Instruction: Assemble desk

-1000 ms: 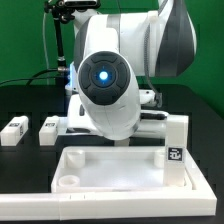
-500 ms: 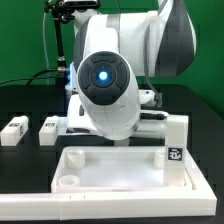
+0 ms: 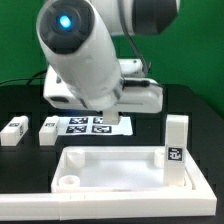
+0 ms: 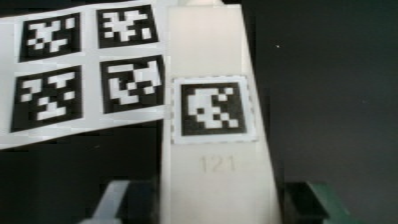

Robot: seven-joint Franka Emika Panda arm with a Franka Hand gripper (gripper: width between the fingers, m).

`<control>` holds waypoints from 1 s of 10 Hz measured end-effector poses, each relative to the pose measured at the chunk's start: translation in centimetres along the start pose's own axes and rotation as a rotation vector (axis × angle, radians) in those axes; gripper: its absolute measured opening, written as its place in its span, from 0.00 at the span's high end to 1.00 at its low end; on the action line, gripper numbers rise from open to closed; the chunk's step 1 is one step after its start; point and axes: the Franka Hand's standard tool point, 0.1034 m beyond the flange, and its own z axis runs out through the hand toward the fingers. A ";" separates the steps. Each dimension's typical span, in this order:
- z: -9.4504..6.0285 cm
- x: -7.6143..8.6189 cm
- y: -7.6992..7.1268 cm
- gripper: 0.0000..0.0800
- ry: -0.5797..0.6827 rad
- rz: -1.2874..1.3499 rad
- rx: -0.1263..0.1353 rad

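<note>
The white desk panel (image 3: 110, 182) lies at the front of the black table. One white leg (image 3: 176, 150) stands upright at its near corner on the exterior view's right, tag facing the camera. Two more legs (image 3: 13, 130) (image 3: 48, 128) lie flat at the exterior view's left. In the wrist view my gripper (image 4: 214, 205) is shut on a fourth tagged leg (image 4: 210, 50), which runs lengthwise away from the jaws, a finger (image 4: 125, 200) on each side. The bulky arm (image 3: 85, 55) hides the jaws and most of this leg in the exterior view.
The marker board (image 3: 95, 124) lies behind the panel, under the arm; in the wrist view the marker board (image 4: 71, 80) sits right beside the held leg. A black cable shows at the back left against the green backdrop.
The arm has swung toward the exterior view's left and risen, uncovering the marker board. The panel and the other legs have not moved.
</note>
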 end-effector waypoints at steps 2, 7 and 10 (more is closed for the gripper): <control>-3.0 0.8 1.0 0.64 0.109 -0.039 -0.003; -8.4 1.1 -0.2 0.64 0.389 0.027 0.163; -13.5 1.3 1.2 0.64 0.722 0.085 0.214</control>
